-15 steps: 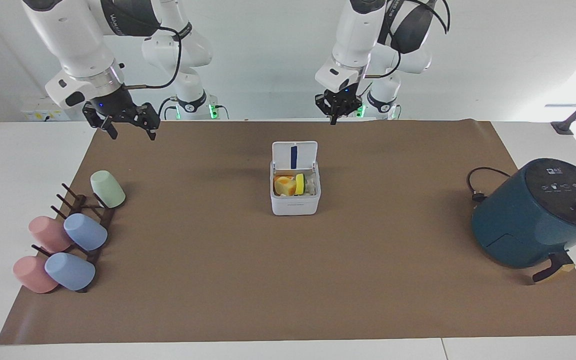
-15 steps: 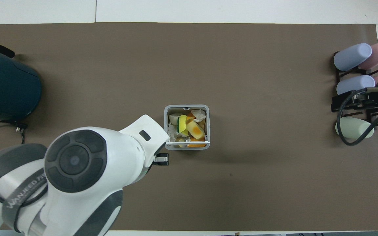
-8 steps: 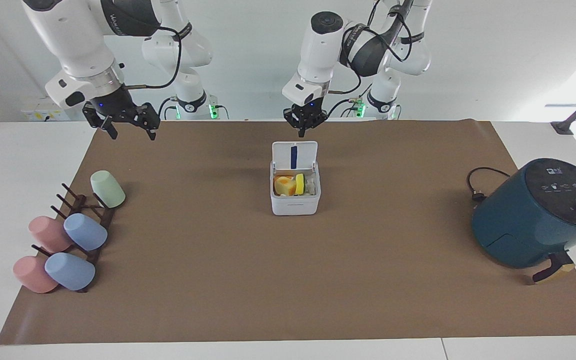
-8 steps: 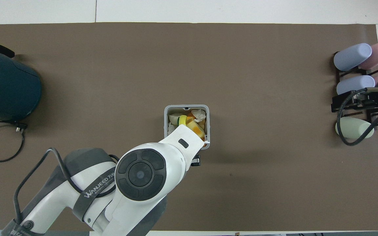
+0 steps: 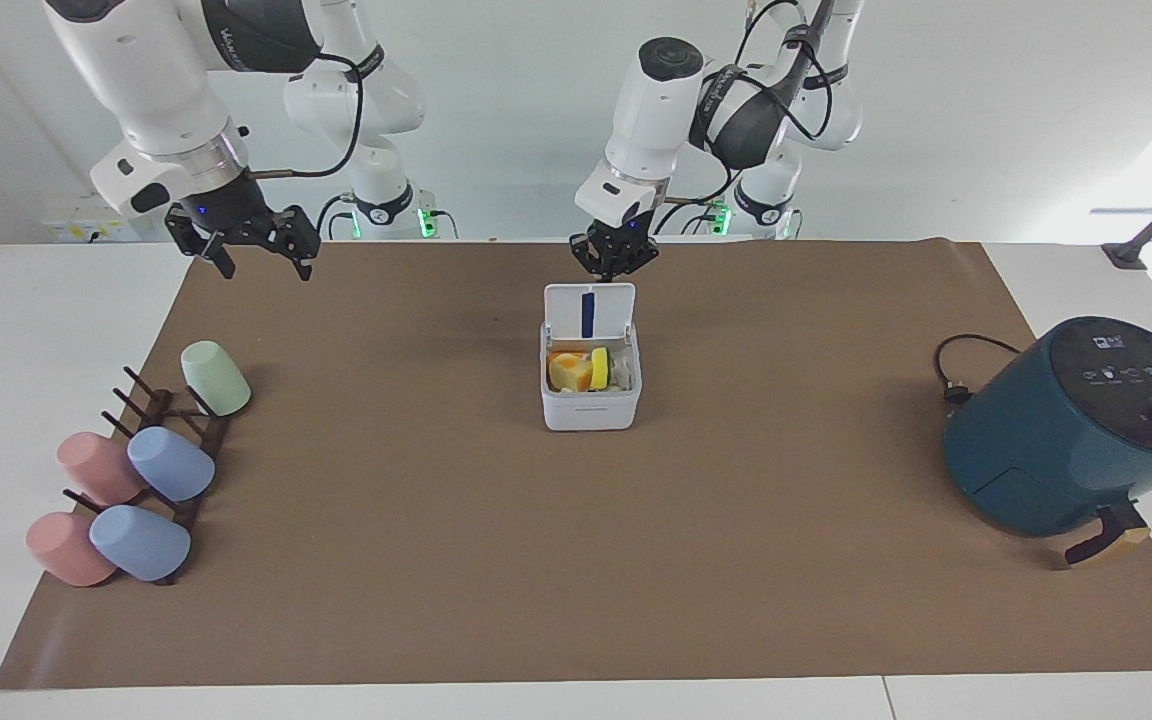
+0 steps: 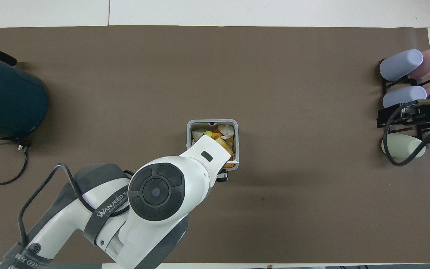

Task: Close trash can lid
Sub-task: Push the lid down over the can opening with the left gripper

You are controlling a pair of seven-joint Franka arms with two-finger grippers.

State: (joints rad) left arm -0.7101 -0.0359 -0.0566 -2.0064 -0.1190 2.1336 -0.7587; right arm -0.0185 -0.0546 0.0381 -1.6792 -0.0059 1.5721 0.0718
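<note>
The small white trash can (image 5: 591, 405) stands on the middle of the brown mat, with orange, yellow and white scraps inside. Its lid (image 5: 589, 312) stands upright on the edge nearer to the robots, the blue stripe of its underside showing. My left gripper (image 5: 614, 274) is shut and hangs just above the lid's top edge, not clearly touching it. In the overhead view my left arm covers the nearer part of the trash can (image 6: 212, 122) and hides the lid. My right gripper (image 5: 261, 262) is open and empty, waiting in the air at the right arm's end of the table.
A dark teal air fryer (image 5: 1066, 430) with its cable (image 5: 956, 365) stands at the left arm's end. A dark rack (image 5: 176, 435) holding several pastel cups, such as a green one (image 5: 216, 378), lies at the right arm's end.
My left arm has moved a little sideways and lower, to just above the lid's top edge. The lid and the right arm have not moved.
</note>
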